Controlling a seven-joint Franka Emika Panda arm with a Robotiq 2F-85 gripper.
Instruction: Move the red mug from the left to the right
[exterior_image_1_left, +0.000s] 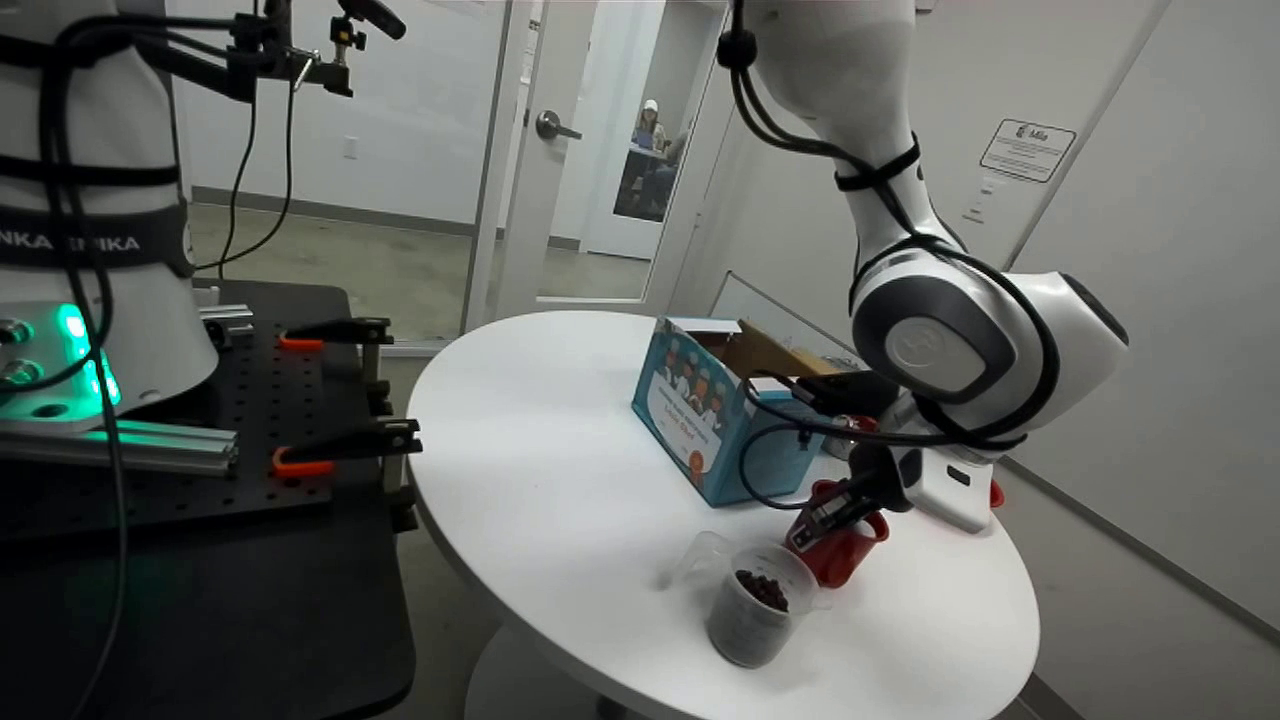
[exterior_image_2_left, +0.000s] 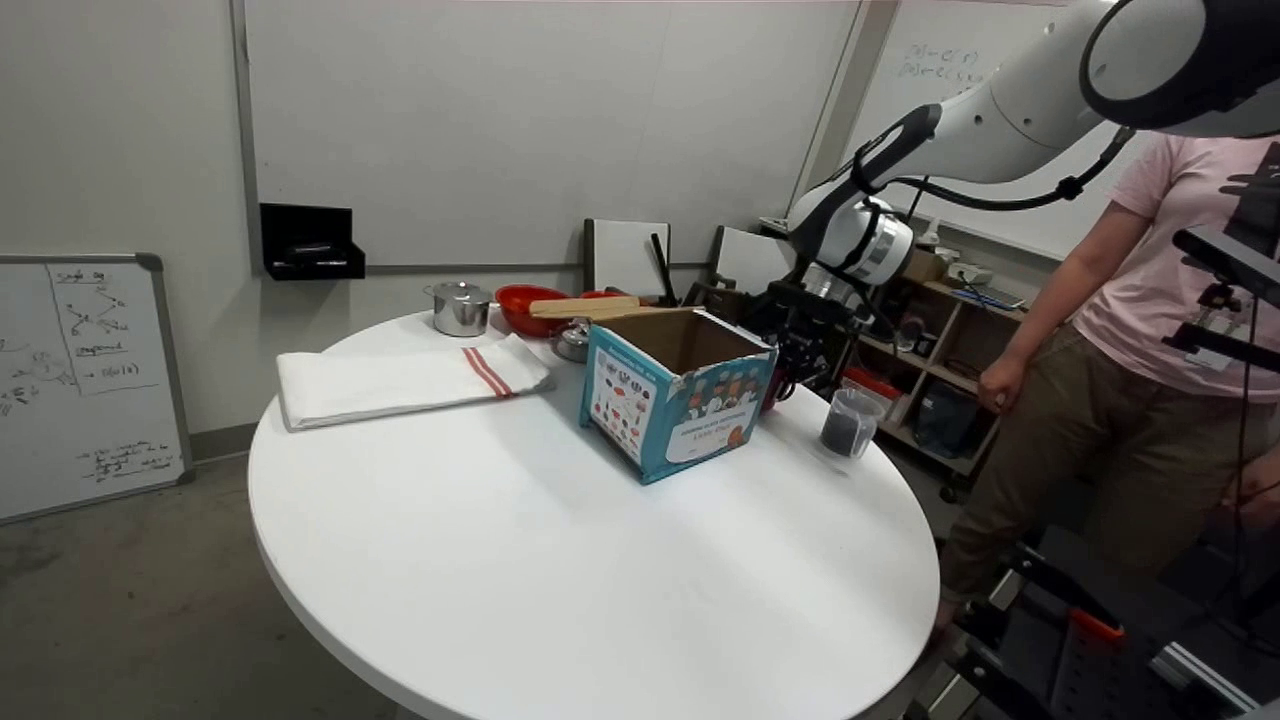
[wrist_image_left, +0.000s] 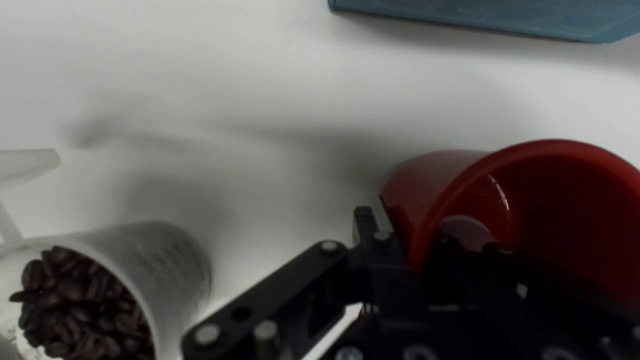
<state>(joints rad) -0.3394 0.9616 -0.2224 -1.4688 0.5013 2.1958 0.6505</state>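
Observation:
The dark-red mug (exterior_image_1_left: 850, 552) is at the table's side near the blue box, in an exterior view. It fills the right of the wrist view (wrist_image_left: 565, 200), its mouth facing the camera. Only a bit of it (exterior_image_2_left: 770, 393) shows behind the box in an exterior view. My gripper (exterior_image_1_left: 812, 532) comes down over its rim; in the wrist view my gripper (wrist_image_left: 414, 232) has one finger outside the wall and the dark other finger inside, close together on the wall. I cannot tell whether the mug's base touches the table. Its handle is not clear.
A clear cup of dark beans (exterior_image_1_left: 745, 620) stands close beside the mug, also in the wrist view (wrist_image_left: 167, 270). The open blue box (exterior_image_2_left: 620, 395) stands behind. A folded towel (exterior_image_2_left: 400, 385), steel pot (exterior_image_2_left: 461, 310) and red bowl (exterior_image_2_left: 520, 312) lie beyond. A person (exterior_image_2_left: 1080, 380) stands near.

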